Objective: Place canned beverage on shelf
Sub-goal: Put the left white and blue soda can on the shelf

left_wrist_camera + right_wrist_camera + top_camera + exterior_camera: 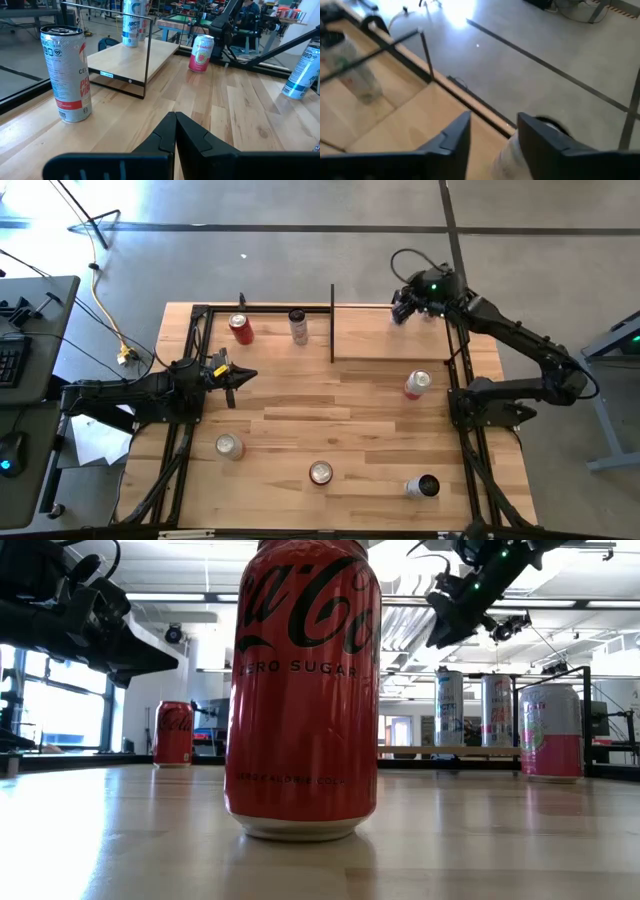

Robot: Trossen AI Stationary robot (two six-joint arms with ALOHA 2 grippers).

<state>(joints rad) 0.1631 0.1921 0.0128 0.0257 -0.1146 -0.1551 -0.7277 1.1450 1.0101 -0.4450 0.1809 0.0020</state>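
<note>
The shelf [390,340] is a low light-wood plank at the table's far right, with a black upright frame [332,320] at its left end. Two tall pale cans [449,708] [497,710] stand on it near its far right corner. My right gripper [403,308] hangs open above them. In the right wrist view, one can [520,150] shows below the parted fingers, clear of them. My left gripper [245,374] rests shut at the table's left, pointing toward the shelf [135,60].
Off the shelf stand a red can [240,328] and a silver can [298,326] at the far left. A pink can [417,384] stands just in front of the plank. A silver can [229,445], a red can [320,472] and a white can [423,486] stand nearer.
</note>
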